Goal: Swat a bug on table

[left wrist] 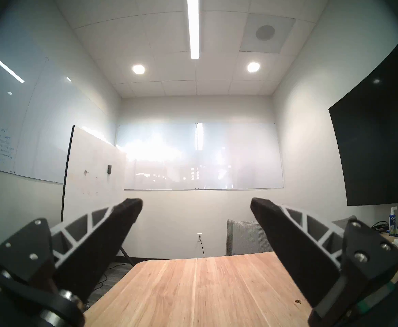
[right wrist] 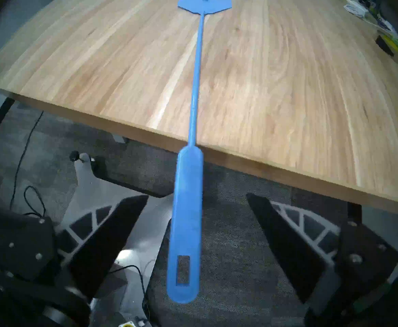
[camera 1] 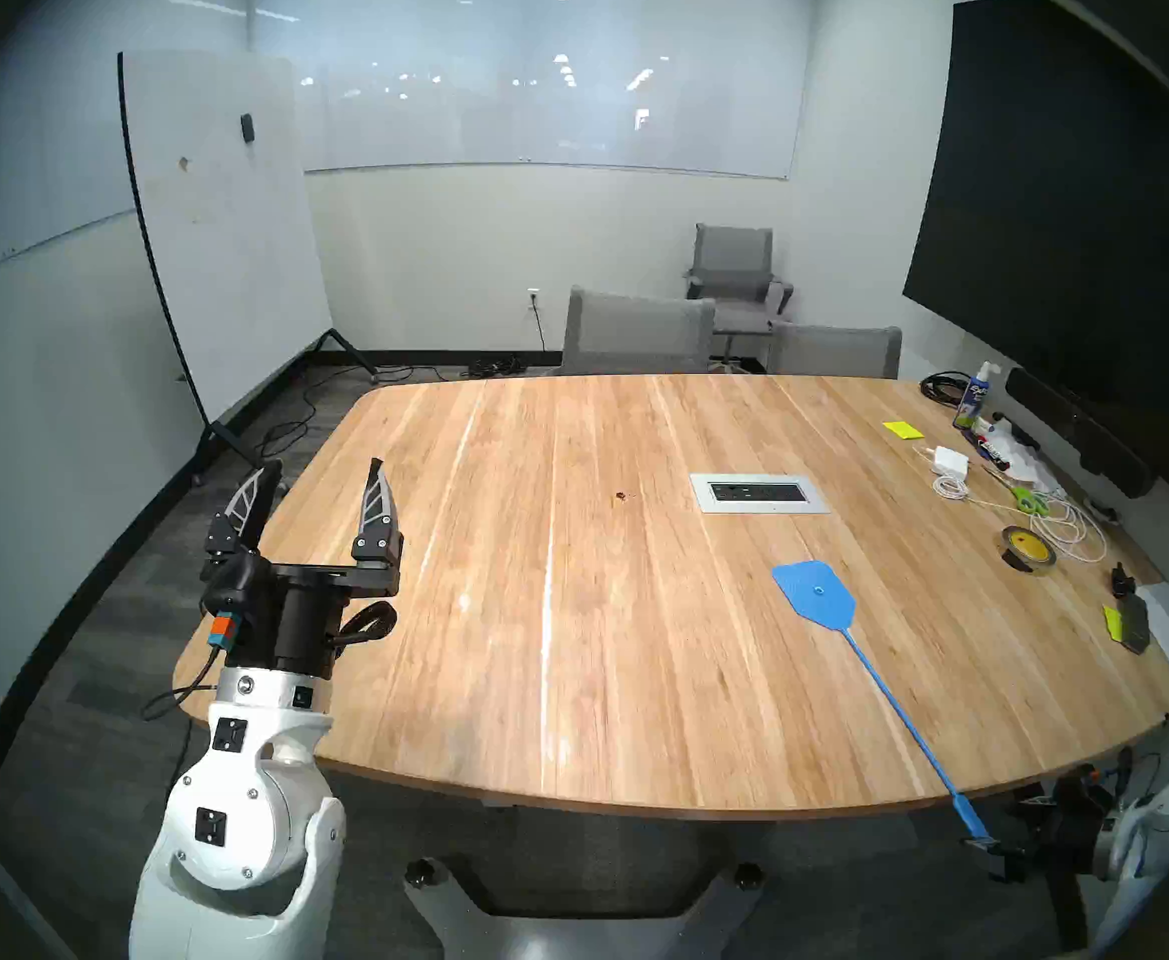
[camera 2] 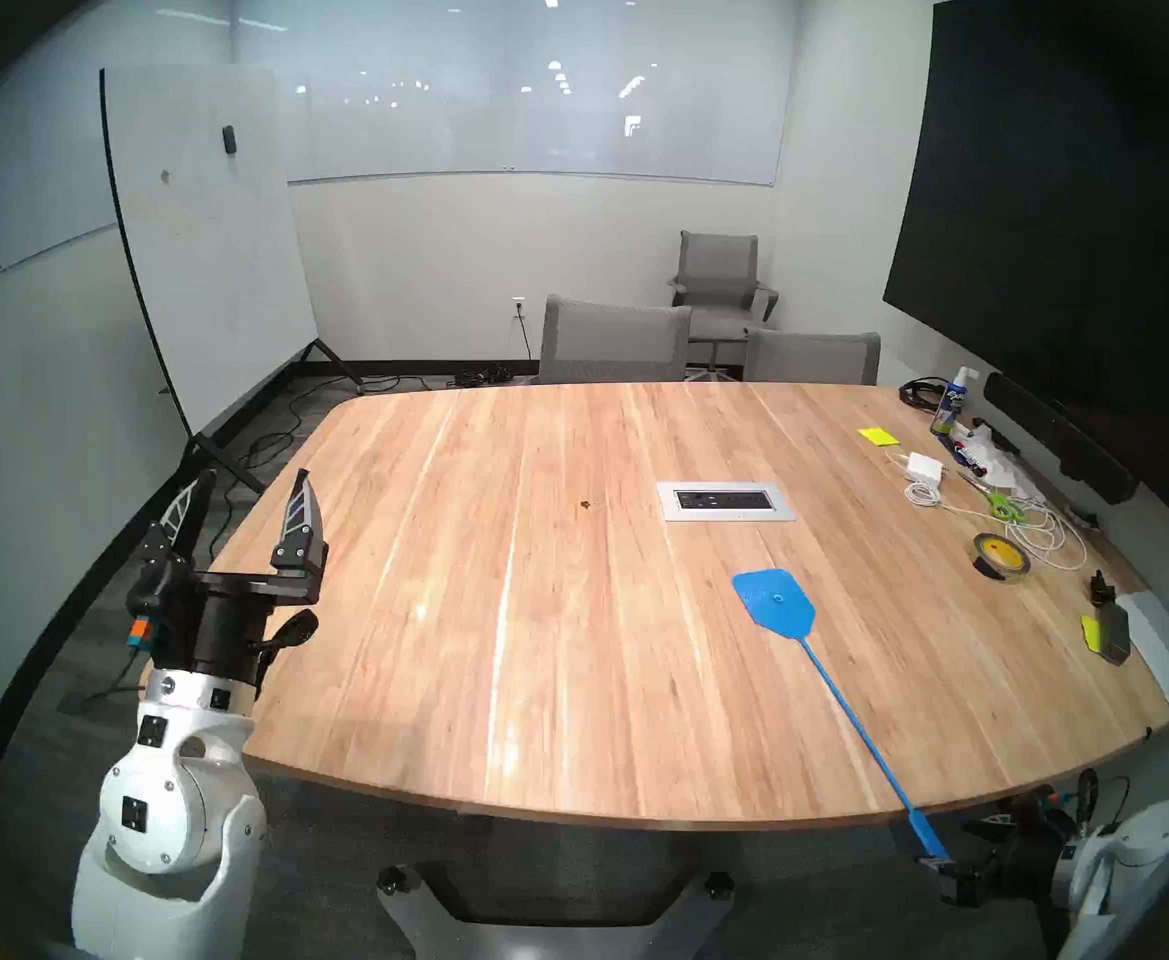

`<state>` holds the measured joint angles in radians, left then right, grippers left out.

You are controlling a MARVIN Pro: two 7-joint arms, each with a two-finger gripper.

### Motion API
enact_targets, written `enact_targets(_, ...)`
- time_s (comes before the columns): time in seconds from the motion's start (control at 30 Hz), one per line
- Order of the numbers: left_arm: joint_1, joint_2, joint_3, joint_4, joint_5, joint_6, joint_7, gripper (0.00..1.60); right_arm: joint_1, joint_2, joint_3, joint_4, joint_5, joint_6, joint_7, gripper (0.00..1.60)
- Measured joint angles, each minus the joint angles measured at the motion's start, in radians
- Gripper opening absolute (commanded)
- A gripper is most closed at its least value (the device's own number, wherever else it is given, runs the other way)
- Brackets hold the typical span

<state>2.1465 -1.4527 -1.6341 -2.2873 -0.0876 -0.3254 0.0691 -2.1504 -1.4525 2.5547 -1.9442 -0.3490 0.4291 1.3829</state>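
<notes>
The bug is a tiny dark speck on the light-wood table, left of the silver outlet panel; it also shows in the left wrist view. A blue swatter lies flat on the table's right side, and its handle sticks out past the near edge. My right gripper is open below that edge, with its fingers on either side of the handle and apart from it. My left gripper is open and empty, pointing up at the table's left edge.
Clutter lies along the table's right side: a tape roll, green scissors, white cables and a charger, a spray bottle, and yellow notes. Grey chairs stand at the far edge. A whiteboard on a stand is at the left.
</notes>
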Motion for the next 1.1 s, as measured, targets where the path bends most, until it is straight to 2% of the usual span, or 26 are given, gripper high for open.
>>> enact_targets(1.1,0.000,0.000,0.000,0.000,0.000,0.000,0.000,1.60,-0.004,-0.018,-0.024,0.017,-0.041,-0.023,0.001,1.60)
